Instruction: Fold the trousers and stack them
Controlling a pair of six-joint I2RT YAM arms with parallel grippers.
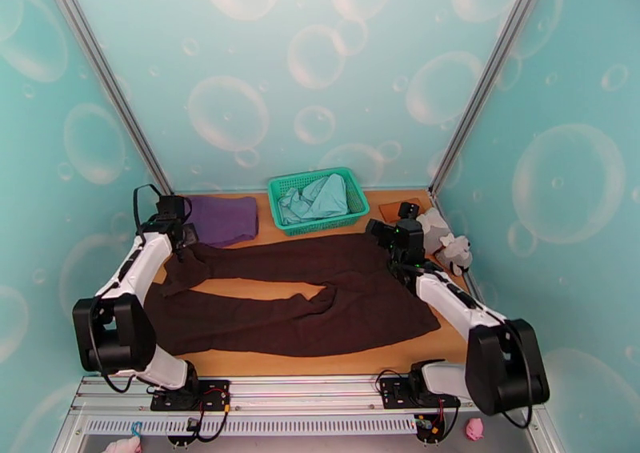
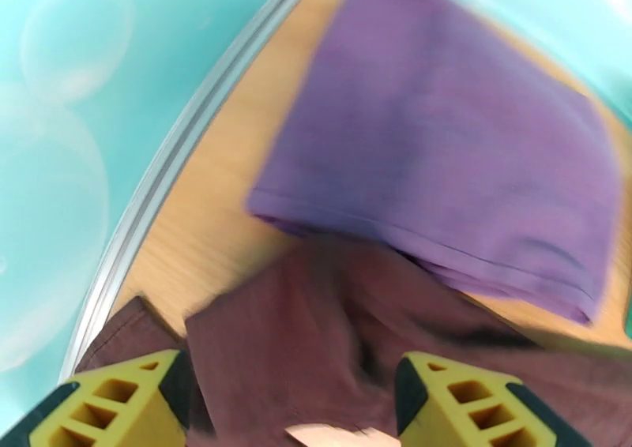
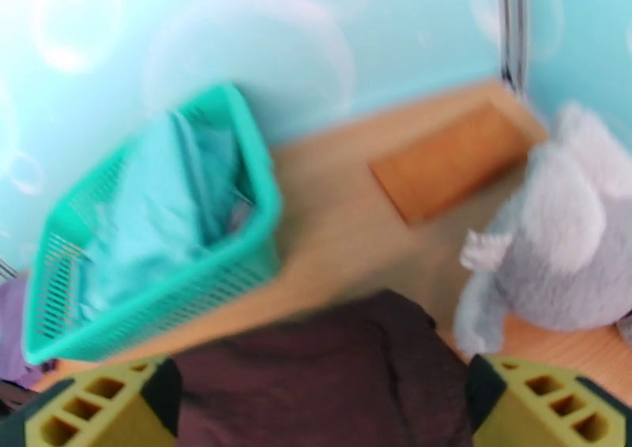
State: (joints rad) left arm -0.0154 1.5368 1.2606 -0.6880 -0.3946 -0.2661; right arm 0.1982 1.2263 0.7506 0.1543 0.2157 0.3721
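At the table's (image 1: 320,363) 10 o'clock, the left gripper (image 2: 292,411) hangs over a leg end of the trousers (image 1: 320,306), jaws apart and gripping nothing. The purple cloth (image 1: 224,218) lies at 11, its near edge touching that leg. The trousers lie spread across the middle, legs toward 9, waist toward 3. The basket (image 1: 315,177) at 12 holds a teal garment (image 1: 320,198). At 2, the right gripper (image 3: 316,409) stands over the waist, jaws wide apart and empty. A grey toy (image 1: 448,245) sits just beside it, with an orange card (image 1: 400,209) behind.
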